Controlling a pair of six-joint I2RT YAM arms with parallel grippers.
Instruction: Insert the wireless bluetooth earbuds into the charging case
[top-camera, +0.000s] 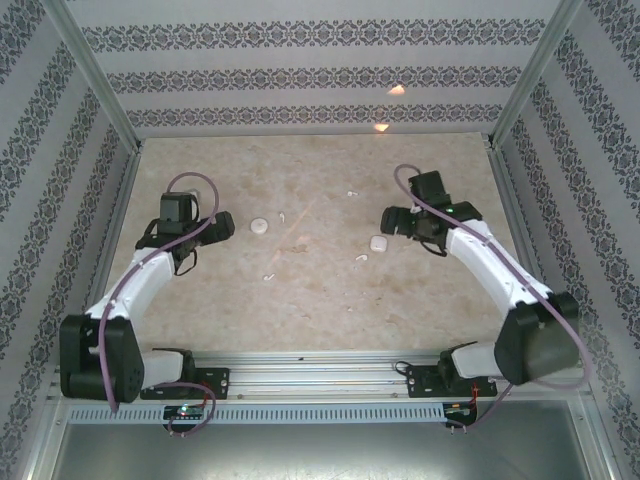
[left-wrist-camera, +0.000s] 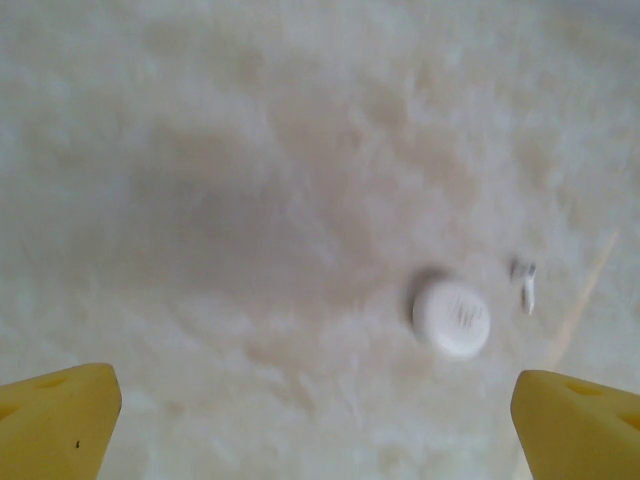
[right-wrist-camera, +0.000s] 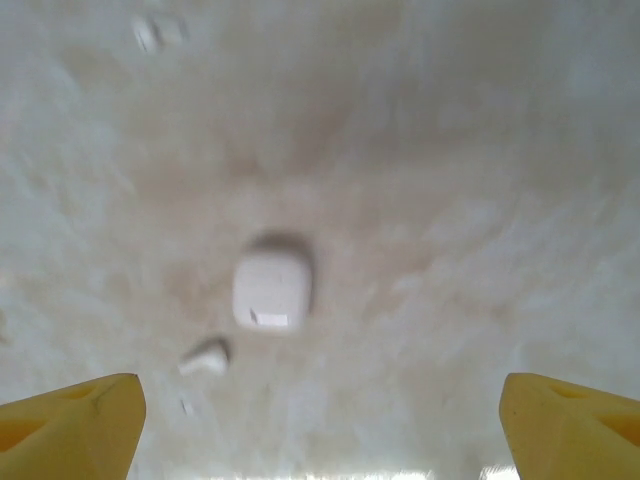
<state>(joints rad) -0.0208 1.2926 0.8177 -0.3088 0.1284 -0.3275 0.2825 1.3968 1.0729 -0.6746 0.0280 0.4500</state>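
My two arms are bolted at the near edge of the counter (top-camera: 320, 310), the left base at 7 o'clock and the right base at 5 o'clock.

My left tool (top-camera: 228, 226) hangs over the counter at about 9 o'clock. Its jaws are spread wide with nothing between them. In its wrist view the yellow fingers (left-wrist-camera: 60, 425) sit in the bottom corners with bare counter between.

My right tool (top-camera: 392, 220) hangs at about 3 o'clock, also spread wide and holding nothing. Its yellow fingers (right-wrist-camera: 70, 425) are in the bottom corners of its own view.

All four earbuds lie loose on the counter, and both cases look closed.

- **Nearest earbud** (top-camera: 268, 276): it lies alone at 6 o'clock from the round case, well apart from it.
- **Second earbud** (top-camera: 361, 258): it sits just beside the rounded-square case (top-camera: 377, 243), at that case's 7 o'clock. My right wrist view shows the pair the same way, earbud (right-wrist-camera: 205, 357) by case (right-wrist-camera: 271, 290). The case lies near my right tool, at its 7 o'clock.
- **Round case** (top-camera: 260, 227): it rests near my left tool, at its 3 o'clock, and shows in the left wrist view (left-wrist-camera: 452, 318).
- **Third earbud** (top-camera: 283, 215): it lies near the round case at its 2 o'clock, not touching it, and looks blurred in the left wrist view (left-wrist-camera: 527, 290).
- **Farthest earbud** (top-camera: 352, 193): it lies at 11 o'clock from the rounded-square case, apart from it.
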